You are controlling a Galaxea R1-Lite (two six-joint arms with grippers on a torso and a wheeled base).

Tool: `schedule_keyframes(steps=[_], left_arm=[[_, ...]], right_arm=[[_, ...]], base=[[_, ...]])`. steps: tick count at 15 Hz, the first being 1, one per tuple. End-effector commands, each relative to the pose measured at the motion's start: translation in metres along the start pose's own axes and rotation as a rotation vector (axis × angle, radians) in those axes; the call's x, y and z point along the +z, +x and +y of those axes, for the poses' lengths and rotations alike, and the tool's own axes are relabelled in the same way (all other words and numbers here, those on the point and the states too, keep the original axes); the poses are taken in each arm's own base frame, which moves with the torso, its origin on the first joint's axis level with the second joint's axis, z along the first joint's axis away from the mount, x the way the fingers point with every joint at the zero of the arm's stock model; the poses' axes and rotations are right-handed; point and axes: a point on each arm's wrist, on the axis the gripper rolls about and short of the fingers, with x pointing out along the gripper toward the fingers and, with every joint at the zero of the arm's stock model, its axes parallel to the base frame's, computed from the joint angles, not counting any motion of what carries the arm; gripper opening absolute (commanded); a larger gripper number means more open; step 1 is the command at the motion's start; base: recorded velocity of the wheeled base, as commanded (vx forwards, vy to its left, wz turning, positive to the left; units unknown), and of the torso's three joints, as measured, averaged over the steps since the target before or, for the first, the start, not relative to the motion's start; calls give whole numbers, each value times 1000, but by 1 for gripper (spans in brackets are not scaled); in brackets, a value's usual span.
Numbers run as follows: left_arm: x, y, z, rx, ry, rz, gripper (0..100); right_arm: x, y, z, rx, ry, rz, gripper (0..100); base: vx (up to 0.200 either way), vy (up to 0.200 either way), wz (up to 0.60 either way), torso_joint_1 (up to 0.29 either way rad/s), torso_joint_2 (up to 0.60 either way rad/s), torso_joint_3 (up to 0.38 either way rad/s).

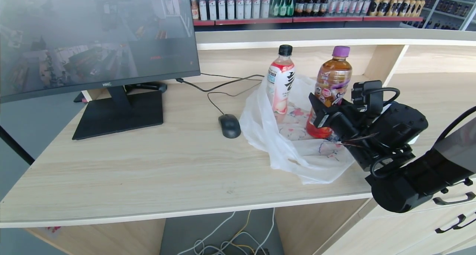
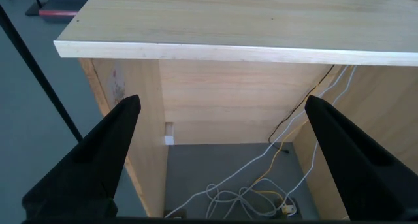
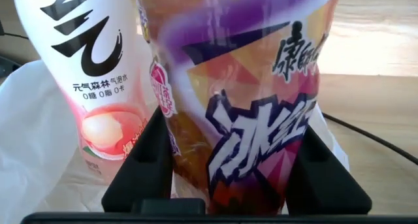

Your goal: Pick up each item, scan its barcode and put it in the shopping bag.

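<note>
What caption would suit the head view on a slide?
The right gripper grips a purple-capped bottle standing on a white plastic bag, beside a pink-labelled bottle, on a wooden counter.

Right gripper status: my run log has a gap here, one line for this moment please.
right gripper shut on purple-capped bottle | bottle upright on shopping bag | left gripper open, low before counter edge | black-capped bottle upright beside it

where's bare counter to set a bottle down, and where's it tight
Free: the wide front strip of counter, bordered by monitor base, mouse and the front edge; also the gap between base and mouse. Crowded: the right, where shopping bag, pink bottle, tea bottle and right gripper cluster.
</note>
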Motion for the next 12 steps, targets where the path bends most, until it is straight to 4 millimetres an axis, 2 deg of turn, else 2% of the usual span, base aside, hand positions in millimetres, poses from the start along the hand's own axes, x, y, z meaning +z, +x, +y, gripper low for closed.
schedule_keyframes(steps=[1,6,12], left_arm=[[0,0,0,0,0,0,100],[0,0,0,0,0,0,100],[0,0,0,0,0,1,100]], right_arm=[[-1,-3,4,11,2,11,0],[-6,-10,6,19,1,47,0],[-9,-11,6,20,0,56,0]], base=[[0,0,0,0,0,0],[0,0,0,0,0,0],[0,0,0,0,0,0]])
